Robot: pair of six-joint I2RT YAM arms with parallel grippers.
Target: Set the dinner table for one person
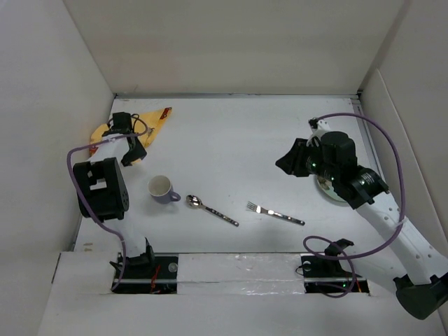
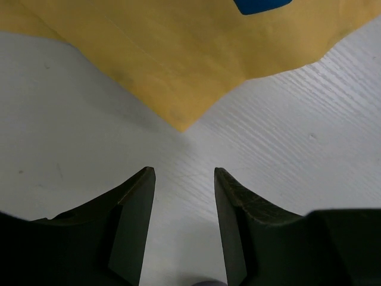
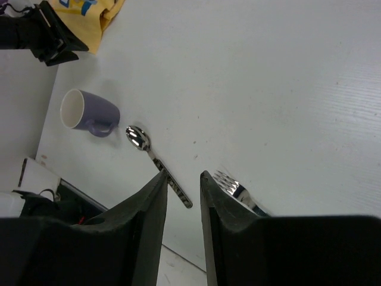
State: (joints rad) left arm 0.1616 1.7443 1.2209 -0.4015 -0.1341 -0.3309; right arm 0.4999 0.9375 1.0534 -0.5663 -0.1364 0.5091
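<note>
Left pincer parted, placemat corner, right-wrist view: mug

The dinner table's middle and far half lay open; the mug, spoon and fork crossed the near strip, gaps between them; a plate, seemingly, sat beneath the right arm.

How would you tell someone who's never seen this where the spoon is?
On the white dinner table, find the purple mug near the front left. The spoon lies just right of it, bowl toward the mug. Its rounded bowl sets it apart from the pronged fork farther right.
</note>
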